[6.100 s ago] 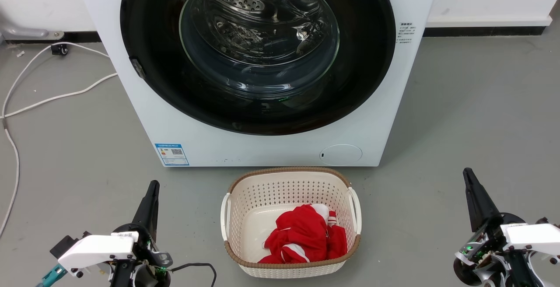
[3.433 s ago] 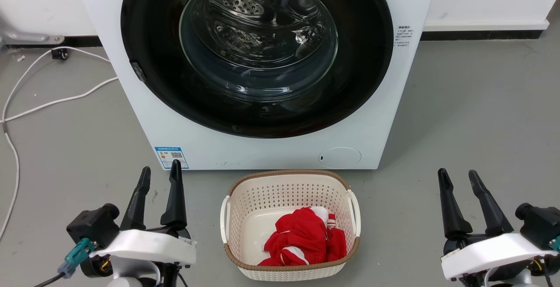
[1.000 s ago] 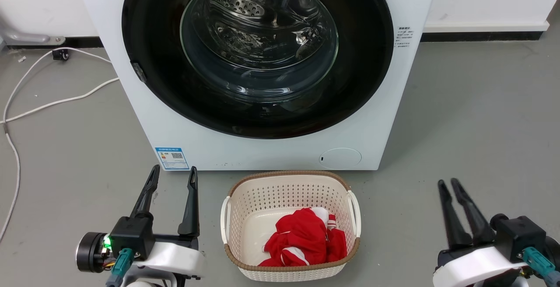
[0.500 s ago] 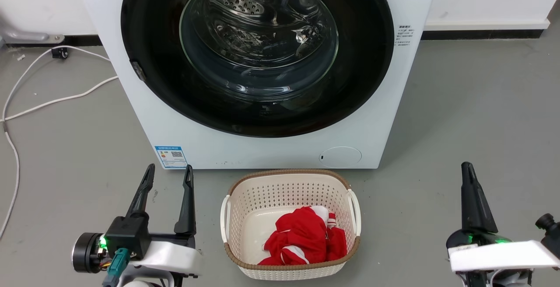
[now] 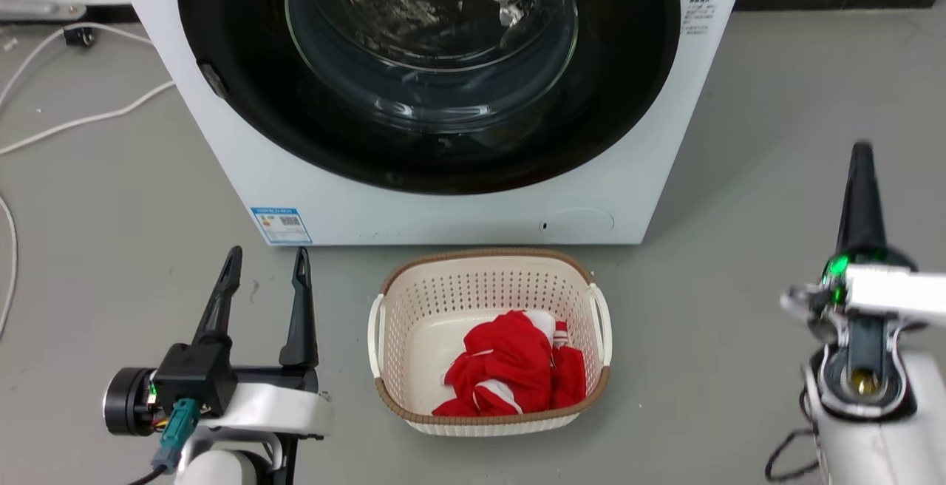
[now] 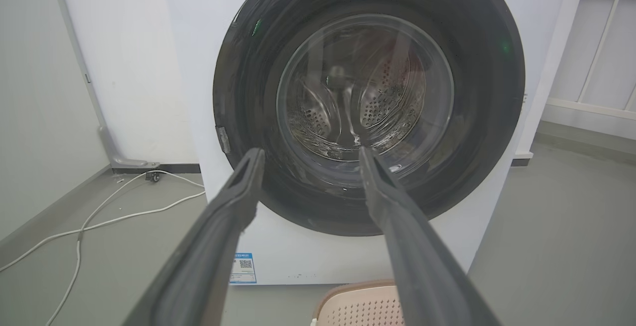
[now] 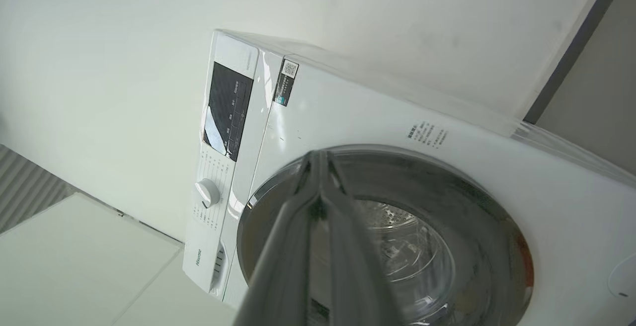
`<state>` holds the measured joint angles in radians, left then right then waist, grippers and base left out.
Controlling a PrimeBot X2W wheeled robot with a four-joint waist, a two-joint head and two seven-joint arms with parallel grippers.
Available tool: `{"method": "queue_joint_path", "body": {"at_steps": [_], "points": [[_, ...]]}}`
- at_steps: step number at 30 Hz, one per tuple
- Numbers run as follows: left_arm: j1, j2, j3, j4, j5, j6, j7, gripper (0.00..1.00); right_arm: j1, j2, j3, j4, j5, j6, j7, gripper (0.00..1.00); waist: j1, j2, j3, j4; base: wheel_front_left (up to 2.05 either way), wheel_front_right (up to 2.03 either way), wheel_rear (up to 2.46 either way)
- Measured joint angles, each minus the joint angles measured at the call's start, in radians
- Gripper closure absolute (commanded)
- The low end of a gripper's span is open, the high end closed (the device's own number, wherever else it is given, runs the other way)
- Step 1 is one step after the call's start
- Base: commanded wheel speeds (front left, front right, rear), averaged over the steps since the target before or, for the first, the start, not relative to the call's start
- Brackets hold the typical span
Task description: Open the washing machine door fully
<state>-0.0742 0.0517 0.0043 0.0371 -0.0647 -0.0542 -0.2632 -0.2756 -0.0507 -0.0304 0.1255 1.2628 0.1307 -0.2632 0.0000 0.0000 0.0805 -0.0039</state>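
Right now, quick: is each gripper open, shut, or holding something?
Left gripper: open, empty, short of the large round glossy black washing machine door.
Right gripper: shut, fingertips together, holding nothing.

The head camera has dipped, so the whole scene sits higher in its view. The dark, long-fingered right end effector [image 5: 861,156], spread wide three seconds back, has drawn its fingers together and risen forward, its tip now beside the right flank of the big white front-loading washing machine [image 5: 458,211]. The dark left end effector [image 5: 267,254], closed at first, stands parted.
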Motion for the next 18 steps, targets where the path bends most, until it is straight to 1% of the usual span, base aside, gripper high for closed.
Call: {"method": "queue_joint_path", "body": {"at_steps": [3,6,9,13,18], "points": [[-0.024,0.000,0.006,-0.009,-0.002,0.000,0.000,0.00,-0.115,0.001,-0.017,0.040,0.078,0.000,0.004,1.00,0.0000,0.0000,0.036,0.001,0.00,0.00,0.00],[-0.049,0.000,0.013,-0.016,-0.005,-0.005,0.000,0.00,-0.246,-0.002,-0.044,0.095,0.142,0.000,0.056,1.00,0.0000,0.0000,0.075,0.002,0.00,0.00,0.00],[-0.080,0.000,0.015,-0.023,-0.007,-0.008,0.000,0.00,-0.381,-0.039,-0.066,0.185,0.177,0.000,0.120,1.00,0.0000,0.0000,0.117,0.005,0.00,0.00,0.00],[-0.112,-0.001,0.013,-0.029,-0.007,-0.014,0.000,0.00,-0.559,-0.097,-0.068,0.339,0.184,0.000,0.207,1.00,0.0001,0.0000,0.165,0.014,0.00,0.00,0.00],[-0.145,-0.001,0.001,-0.038,-0.008,-0.022,0.000,0.00,-0.760,-0.159,-0.022,0.518,0.151,0.000,0.344,1.00,0.0001,0.0000,0.218,0.027,0.00,0.00,0.00]]}}
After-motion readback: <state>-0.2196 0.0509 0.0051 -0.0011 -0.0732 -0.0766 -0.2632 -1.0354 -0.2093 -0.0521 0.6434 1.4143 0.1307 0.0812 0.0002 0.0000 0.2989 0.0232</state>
